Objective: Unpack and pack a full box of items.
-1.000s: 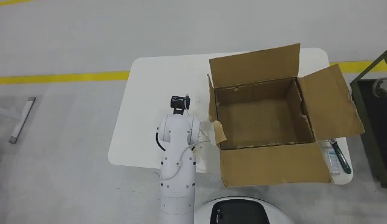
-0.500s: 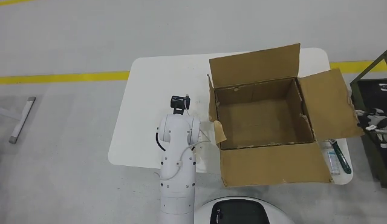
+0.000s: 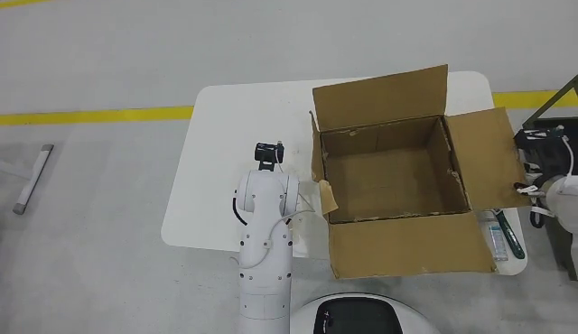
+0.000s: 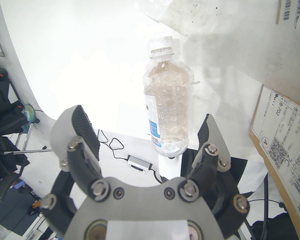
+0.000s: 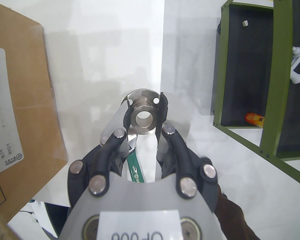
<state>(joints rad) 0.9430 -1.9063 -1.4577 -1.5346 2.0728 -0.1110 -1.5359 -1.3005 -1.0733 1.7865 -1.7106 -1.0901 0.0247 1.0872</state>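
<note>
Steel flanged fitting (image 5: 142, 120), probably heavy, stiff and slick, sits pinched across its barrel in the right gripper (image 5: 145, 114) beside the cardboard box (image 5: 37, 88); left gripper (image 4: 142, 123) spread.

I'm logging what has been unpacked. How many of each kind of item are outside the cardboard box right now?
water bottle: 2
metal flange fitting, held in the right gripper: 1
green-handled tool: 1
crumpled clear plastic: 1
Total: 5
</note>
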